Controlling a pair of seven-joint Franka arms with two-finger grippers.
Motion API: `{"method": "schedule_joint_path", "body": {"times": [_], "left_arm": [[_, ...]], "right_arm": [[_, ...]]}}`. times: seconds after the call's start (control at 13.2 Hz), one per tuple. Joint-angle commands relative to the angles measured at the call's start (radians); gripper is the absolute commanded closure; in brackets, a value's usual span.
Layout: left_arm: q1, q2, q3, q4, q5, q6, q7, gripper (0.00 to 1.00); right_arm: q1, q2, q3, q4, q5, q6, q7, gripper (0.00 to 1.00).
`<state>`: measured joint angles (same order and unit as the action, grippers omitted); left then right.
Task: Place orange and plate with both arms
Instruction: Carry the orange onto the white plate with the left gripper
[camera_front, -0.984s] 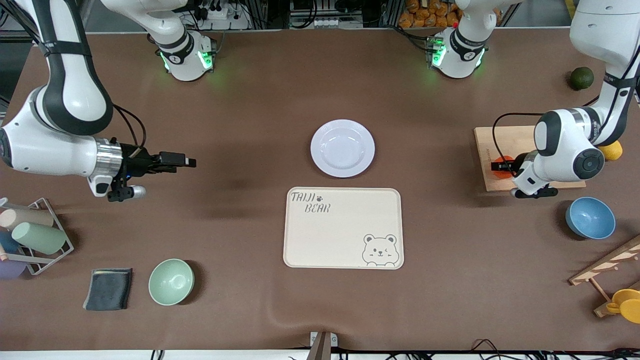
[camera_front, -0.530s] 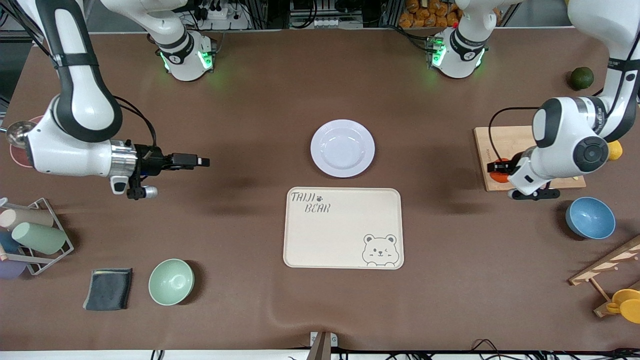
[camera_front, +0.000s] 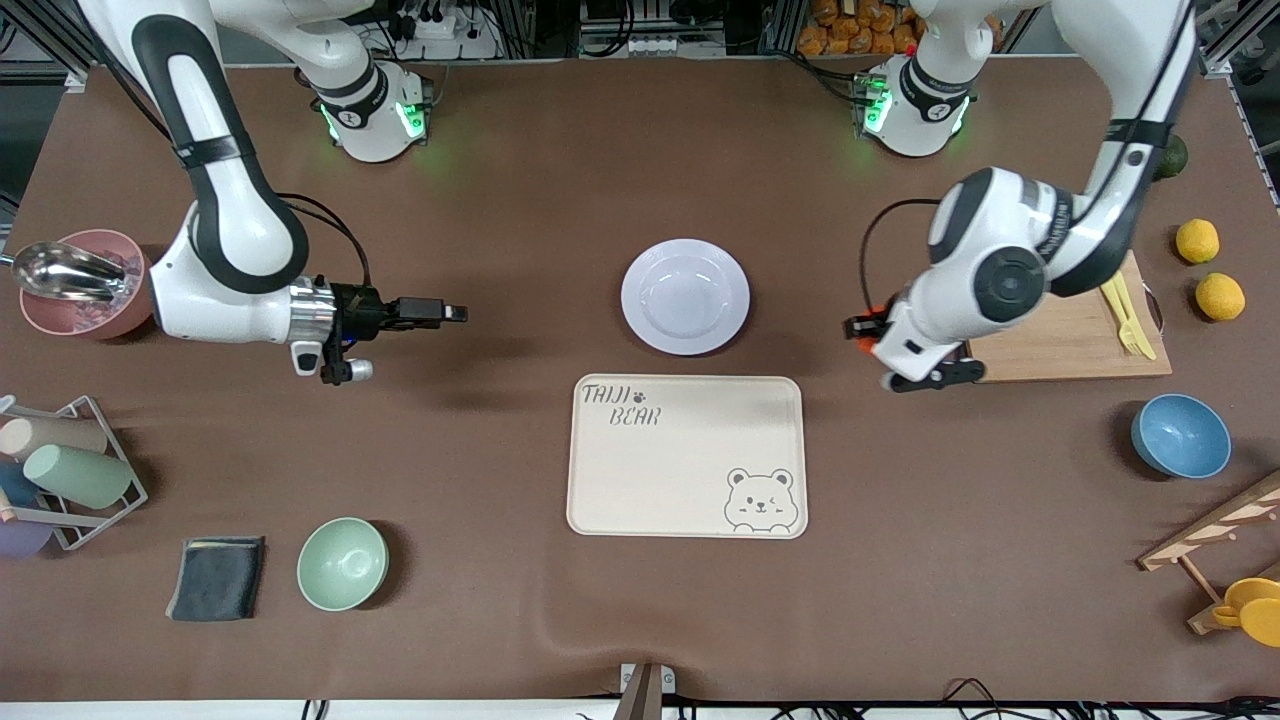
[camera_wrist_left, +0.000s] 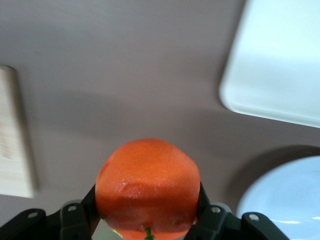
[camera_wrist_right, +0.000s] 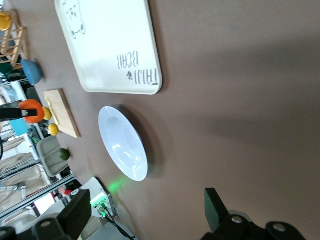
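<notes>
- Left wrist view: the orange (camera_wrist_left: 148, 186) sits pinched between the two black fingers of the left claw (camera_wrist_left: 148, 220), which is clamped on it from either side. Its skin is bright red-orange, finely pebbled and a little lumpy. The grip looks to be at the fruit's widest part, which should keep a round thing from rolling out.
- The left claw (camera_front: 866, 330) hangs above bare brown counter (camera_front: 500, 200), between the wooden cutting board (camera_front: 1060, 345) and the plate (camera_front: 685, 296). I judge the fruit is being carried toward the middle of the counter for placing.
- The plate lies flat on the counter, not gripped, near the left claw on the side away from the board. It is round, shallow, glossy and pale lavender-white, with a wide rim.
- The bear-printed tray (camera_front: 686, 456), cream, rectangular with rounded corners and matte, lies just beside the plate, nearer the front camera. It is probably the target.
- The right claw (camera_front: 440, 312) is spread wide and empty, pointing slantwise down toward the plate from well apart above bare counter. It seems set to take the rim edge-on.
- Two lemons (camera_front: 1208, 268) rest past the board, well apart from the left claw.
</notes>
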<state>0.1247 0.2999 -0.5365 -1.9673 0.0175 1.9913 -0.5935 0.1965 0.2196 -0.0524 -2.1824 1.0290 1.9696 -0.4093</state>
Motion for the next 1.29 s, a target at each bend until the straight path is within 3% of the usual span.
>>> {"method": "schedule_joint_path", "body": {"times": [0.0,0.15,0.3,0.45,0.68,1.06,1.14,1.21], "left_arm": [[-0.104,0.112,-0.007,0.128,-0.034,-0.023,-0.110,1.00],[-0.189,0.203,-0.007,0.220,-0.033,-0.016,-0.196,1.00],[-0.249,0.287,-0.005,0.303,-0.031,-0.015,-0.250,1.00],[-0.305,0.353,-0.005,0.349,-0.027,-0.015,-0.285,1.00],[-0.367,0.393,-0.004,0.364,-0.027,-0.011,-0.308,1.00],[-0.425,0.456,0.000,0.352,-0.021,-0.012,-0.316,1.00],[-0.427,0.461,-0.002,0.349,-0.021,-0.012,-0.324,0.96],[-0.427,0.465,0.000,0.349,-0.021,-0.012,-0.325,0.78]], "right_arm": [[0.021,0.020,-0.009,-0.042,0.106,0.018,-0.132,0.00],[0.053,0.049,-0.009,-0.059,0.189,0.035,-0.209,0.00],[0.127,0.049,-0.009,-0.085,0.224,0.139,-0.223,0.00],[0.204,0.049,-0.009,-0.096,0.328,0.199,-0.242,0.00],[0.225,0.078,-0.009,-0.125,0.480,0.209,-0.379,0.00],[0.304,0.083,-0.009,-0.165,0.615,0.258,-0.440,0.00],[0.319,0.087,-0.009,-0.168,0.638,0.256,-0.456,0.00],[0.325,0.089,-0.009,-0.168,0.646,0.258,-0.459,0.00]]}}
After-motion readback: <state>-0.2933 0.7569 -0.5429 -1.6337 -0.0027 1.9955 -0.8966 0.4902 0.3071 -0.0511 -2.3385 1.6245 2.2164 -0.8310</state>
